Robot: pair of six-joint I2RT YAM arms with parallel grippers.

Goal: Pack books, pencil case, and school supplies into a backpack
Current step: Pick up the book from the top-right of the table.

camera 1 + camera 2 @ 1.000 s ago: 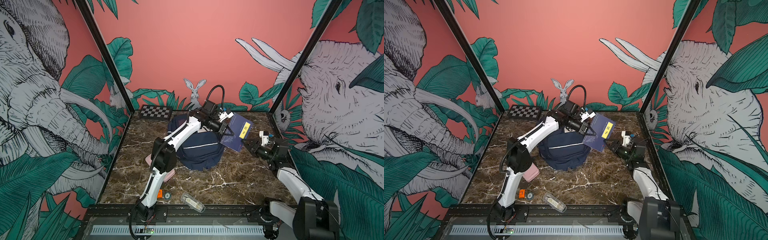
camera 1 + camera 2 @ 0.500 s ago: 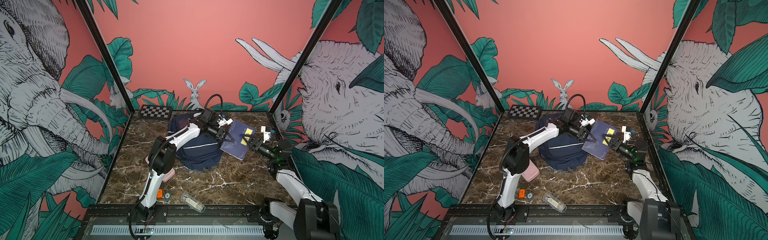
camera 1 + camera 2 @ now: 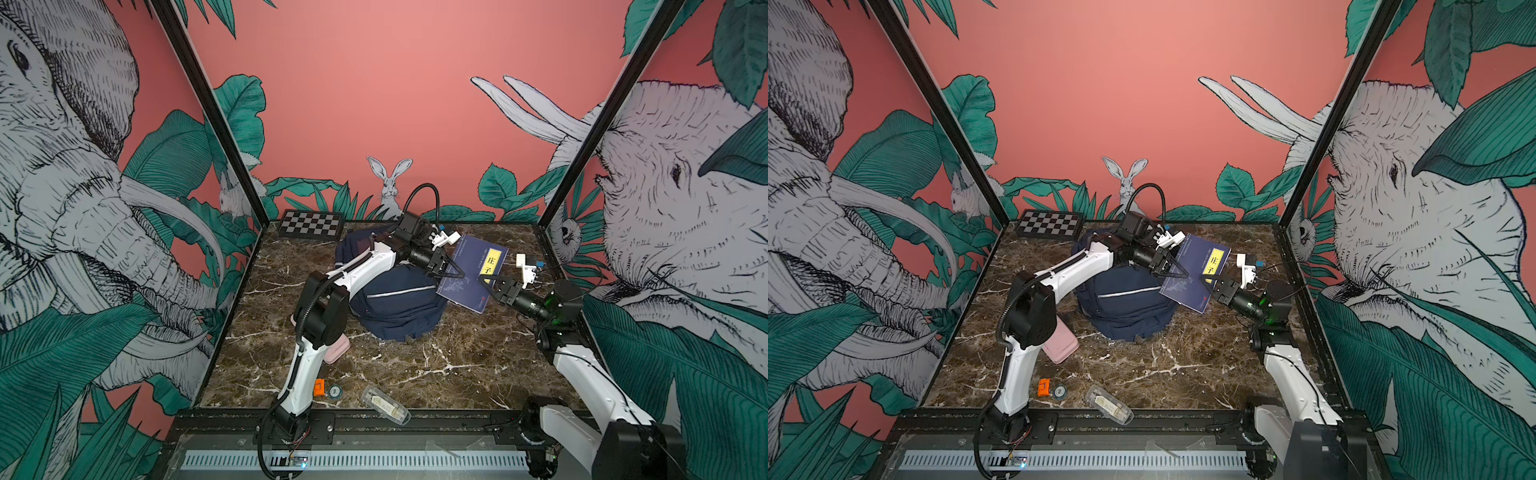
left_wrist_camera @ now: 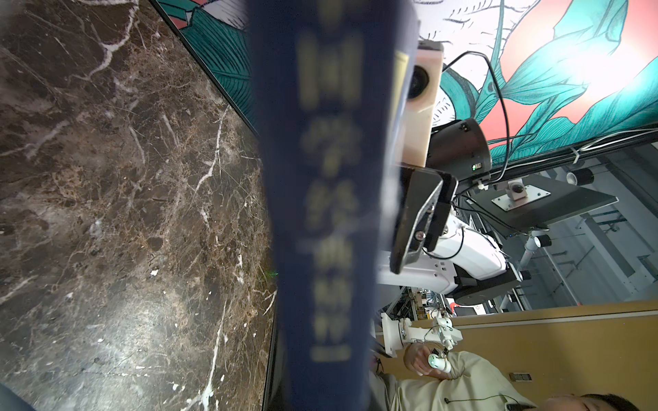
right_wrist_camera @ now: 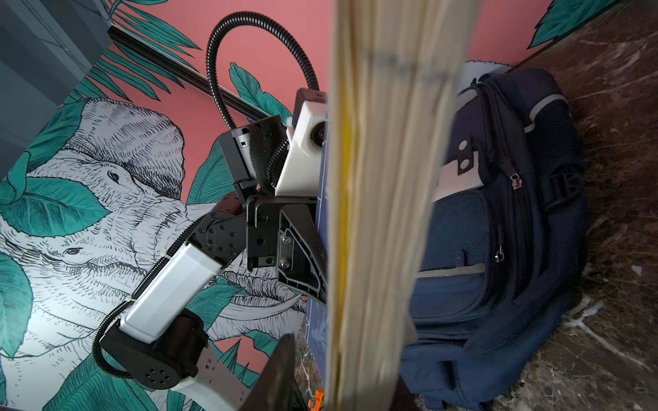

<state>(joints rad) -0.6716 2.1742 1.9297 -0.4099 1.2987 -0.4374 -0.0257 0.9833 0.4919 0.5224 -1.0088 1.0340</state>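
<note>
One tilted navy book (image 3: pixel 469 266) hangs beside the backpack (image 3: pixel 399 299), left hand (image 3: pixel 453 273) pinching its spine edge, right hand (image 3: pixel 487 283) straddling its pages, grip I cannot tell.

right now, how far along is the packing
Nothing visibly packed yet. In hand: the left gripper grips the navy book beside the backpack, the right gripper at its opposite edge. Left: the pink pencil case, orange item and clear case lie out on the table.
</note>
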